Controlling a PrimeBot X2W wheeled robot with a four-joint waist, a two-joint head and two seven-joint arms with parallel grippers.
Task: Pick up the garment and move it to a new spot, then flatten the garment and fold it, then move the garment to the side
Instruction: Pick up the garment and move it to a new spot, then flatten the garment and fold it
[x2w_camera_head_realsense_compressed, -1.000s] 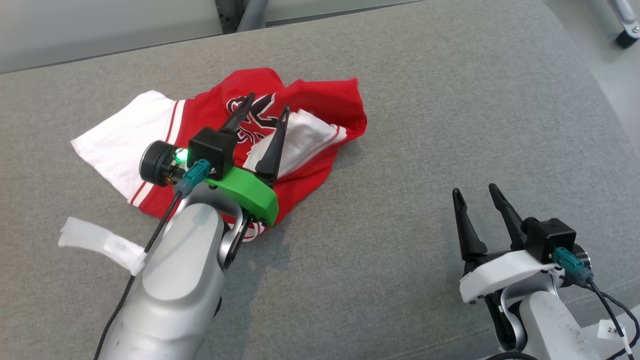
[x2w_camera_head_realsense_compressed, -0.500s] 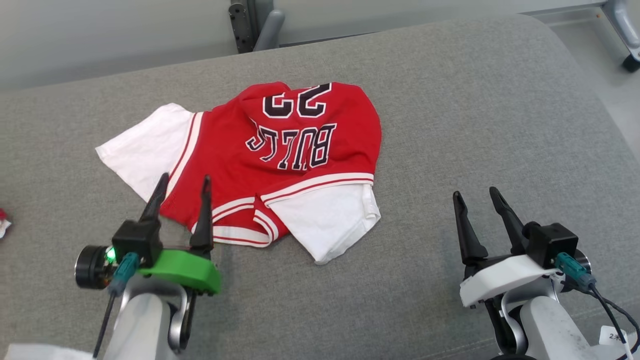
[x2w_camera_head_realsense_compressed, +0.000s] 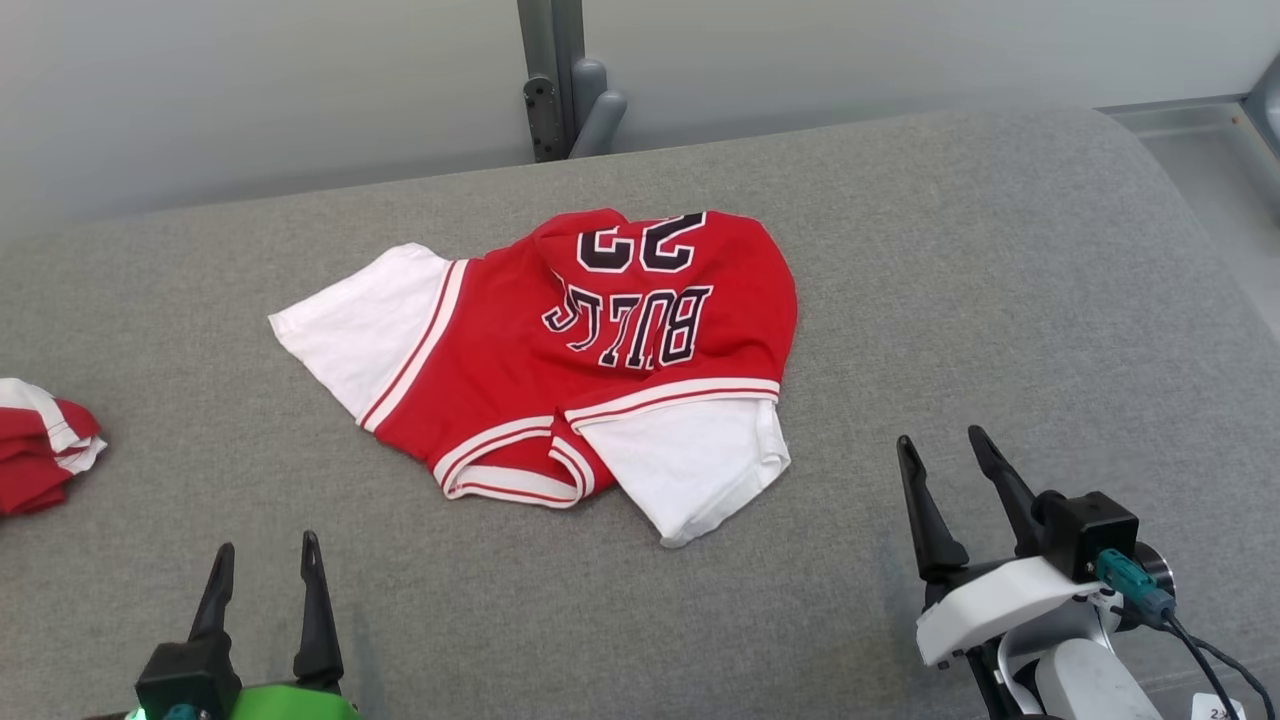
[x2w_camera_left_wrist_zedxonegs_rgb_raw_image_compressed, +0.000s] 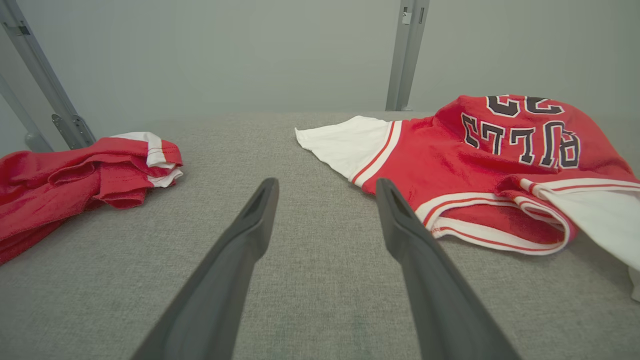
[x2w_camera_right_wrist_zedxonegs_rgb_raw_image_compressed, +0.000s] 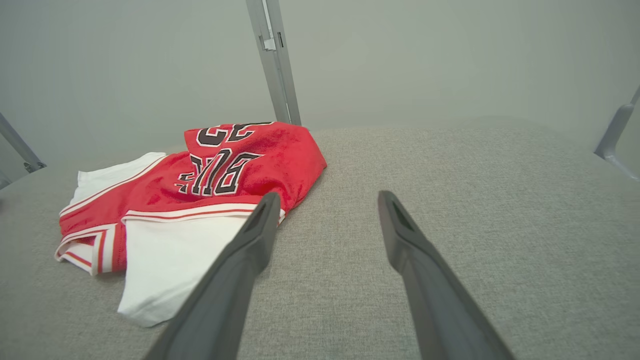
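Note:
The garment (x2w_camera_head_realsense_compressed: 590, 350) is a red jersey with white sleeves and black lettering, lying loosely spread on the grey padded table (x2w_camera_head_realsense_compressed: 1000, 300). It also shows in the left wrist view (x2w_camera_left_wrist_zedxonegs_rgb_raw_image_compressed: 500, 165) and the right wrist view (x2w_camera_right_wrist_zedxonegs_rgb_raw_image_compressed: 200, 200). My left gripper (x2w_camera_head_realsense_compressed: 262, 555) stands open at the lower left, well short of the garment, nothing between its fingers. My right gripper (x2w_camera_head_realsense_compressed: 940, 445) is open at the lower right, apart from the white sleeve (x2w_camera_head_realsense_compressed: 690, 465). Each wrist view shows its own jaws spread over bare fabric: left (x2w_camera_left_wrist_zedxonegs_rgb_raw_image_compressed: 325, 187), right (x2w_camera_right_wrist_zedxonegs_rgb_raw_image_compressed: 327, 200).
A second red and white garment (x2w_camera_head_realsense_compressed: 40, 440) lies bunched at the table's left edge, also in the left wrist view (x2w_camera_left_wrist_zedxonegs_rgb_raw_image_compressed: 75, 175). A grey metal post (x2w_camera_head_realsense_compressed: 560, 80) rises behind the table. The table's right end has a rounded corner.
The left gripper drew back to the lower left. The garment now lies spread with its lettering up. The camera view has shifted too.

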